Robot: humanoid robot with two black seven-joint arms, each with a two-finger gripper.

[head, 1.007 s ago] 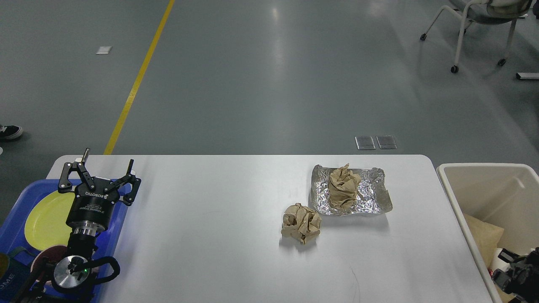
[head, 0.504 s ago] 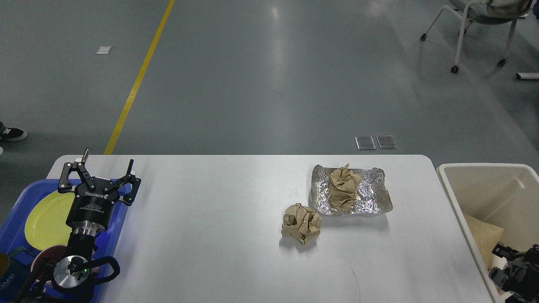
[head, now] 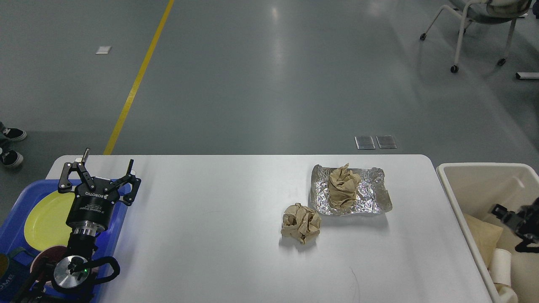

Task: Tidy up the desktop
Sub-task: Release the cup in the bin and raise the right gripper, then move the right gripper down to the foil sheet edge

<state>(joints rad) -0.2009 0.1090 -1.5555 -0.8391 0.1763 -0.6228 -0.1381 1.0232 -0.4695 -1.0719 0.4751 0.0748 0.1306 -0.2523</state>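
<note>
The white desktop [head: 210, 244] carries a crumpled brown paper ball [head: 301, 223] right of centre. Just behind it lies a wrinkled foil sheet [head: 370, 195] with another brown paper wad [head: 343, 187] on top. My left gripper [head: 108, 160] stands open and empty at the table's left end, above the edge of a blue tray [head: 19, 198]. At the right edge my right gripper [head: 510, 228] hovers over the cream bin [head: 457, 198], fingers spread, holding nothing.
The blue tray holds a yellow plate [head: 46, 216] and a maroon bowl [head: 40, 261]. Inside the bin lie a white cup [head: 500, 261] and brown paper [head: 484, 235]. A chair [head: 476, 17] stands far back right; someone's shoes [head: 10, 147] are on the floor at left.
My right gripper has risen from the bin's lower corner to mid-bin height, uncovering the white cup lying in the bin. The shoes at left shifted. The left arm stayed still.
</note>
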